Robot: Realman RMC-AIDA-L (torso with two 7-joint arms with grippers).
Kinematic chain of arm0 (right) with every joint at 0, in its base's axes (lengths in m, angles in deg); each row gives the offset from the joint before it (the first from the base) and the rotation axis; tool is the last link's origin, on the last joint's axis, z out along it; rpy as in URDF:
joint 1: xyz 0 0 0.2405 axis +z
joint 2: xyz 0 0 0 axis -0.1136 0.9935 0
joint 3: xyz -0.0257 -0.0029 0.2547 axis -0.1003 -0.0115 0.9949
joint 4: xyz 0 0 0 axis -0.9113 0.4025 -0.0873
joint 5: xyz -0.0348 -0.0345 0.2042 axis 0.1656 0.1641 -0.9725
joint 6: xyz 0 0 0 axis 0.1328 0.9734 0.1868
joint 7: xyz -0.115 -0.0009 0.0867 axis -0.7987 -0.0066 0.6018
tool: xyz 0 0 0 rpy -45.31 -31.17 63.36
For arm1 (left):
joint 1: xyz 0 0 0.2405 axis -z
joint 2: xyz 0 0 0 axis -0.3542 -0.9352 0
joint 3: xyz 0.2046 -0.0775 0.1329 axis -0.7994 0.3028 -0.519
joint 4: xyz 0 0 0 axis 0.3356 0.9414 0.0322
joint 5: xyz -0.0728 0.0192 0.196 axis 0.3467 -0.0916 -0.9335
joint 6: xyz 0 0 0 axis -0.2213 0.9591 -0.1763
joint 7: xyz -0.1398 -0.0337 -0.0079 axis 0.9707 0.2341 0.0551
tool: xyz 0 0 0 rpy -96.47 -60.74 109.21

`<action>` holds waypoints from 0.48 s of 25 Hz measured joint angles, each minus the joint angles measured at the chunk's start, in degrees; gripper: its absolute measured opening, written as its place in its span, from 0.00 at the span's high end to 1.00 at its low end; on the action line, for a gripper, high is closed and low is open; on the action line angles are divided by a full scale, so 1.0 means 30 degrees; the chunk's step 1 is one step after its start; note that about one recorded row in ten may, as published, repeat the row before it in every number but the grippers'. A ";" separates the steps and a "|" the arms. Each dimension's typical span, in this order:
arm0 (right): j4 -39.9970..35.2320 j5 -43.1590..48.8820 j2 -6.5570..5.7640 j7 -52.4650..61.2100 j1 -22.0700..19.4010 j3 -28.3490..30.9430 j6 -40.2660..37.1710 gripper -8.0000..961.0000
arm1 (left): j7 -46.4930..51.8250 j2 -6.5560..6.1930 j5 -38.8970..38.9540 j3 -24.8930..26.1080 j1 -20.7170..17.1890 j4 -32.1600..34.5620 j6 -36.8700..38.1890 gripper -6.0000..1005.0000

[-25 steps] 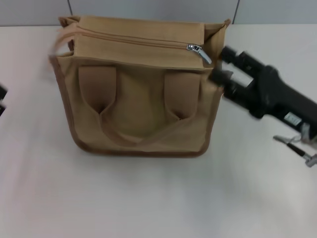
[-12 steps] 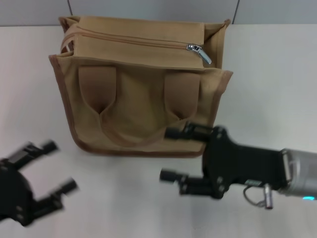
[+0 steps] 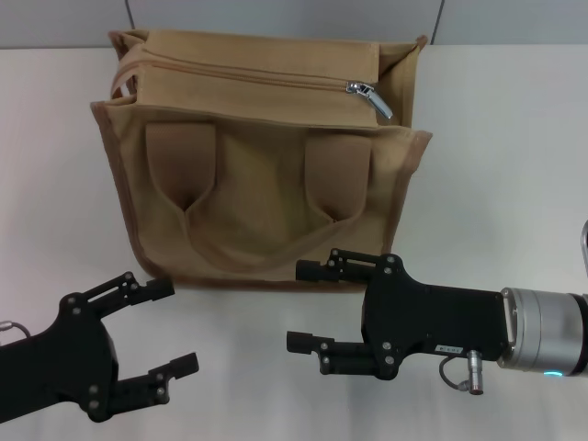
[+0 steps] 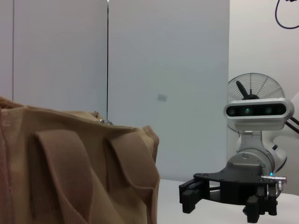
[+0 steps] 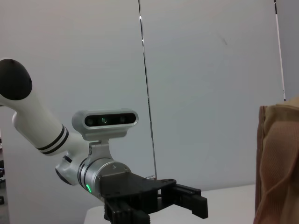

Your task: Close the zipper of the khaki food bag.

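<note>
The khaki food bag [image 3: 257, 184] stands on the white table, its handles [image 3: 257, 230] hanging down the near side. The zipper [image 3: 248, 75] runs along the top panel, and its silver pull tab [image 3: 372, 96] lies at the right end. My left gripper [image 3: 170, 326] is open and empty, near the table's front left, in front of the bag. My right gripper [image 3: 303, 305] is open and empty, in front of the bag's lower right corner, fingers pointing left. The bag also shows in the left wrist view [image 4: 70, 172] and at the edge of the right wrist view [image 5: 280, 163].
The white table [image 3: 514, 165] extends to the bag's right and left. A grey wall [image 3: 276, 16] runs behind the bag. The left wrist view shows my right gripper [image 4: 191, 203]; the right wrist view shows my left gripper [image 5: 187, 203].
My right gripper left the pull tab end and swung down in front of the bag. My left gripper came into view at the front left and moved right. The bag has stayed put.
</note>
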 joint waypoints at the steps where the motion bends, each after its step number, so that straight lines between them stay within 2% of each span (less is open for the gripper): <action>1: 0.0000 0.0000 0.0000 0.0000 0.0000 0.0000 0.0000 0.24 | 0.0000 0.0042 0.0000 -0.0004 0.0009 0.0002 -0.0103 0.19; 12: -0.0064 -0.0120 -0.0009 -0.0018 0.0019 -0.0022 0.0058 0.24 | -0.0165 0.0177 0.0005 0.0099 -0.0072 -0.0141 -0.0614 0.19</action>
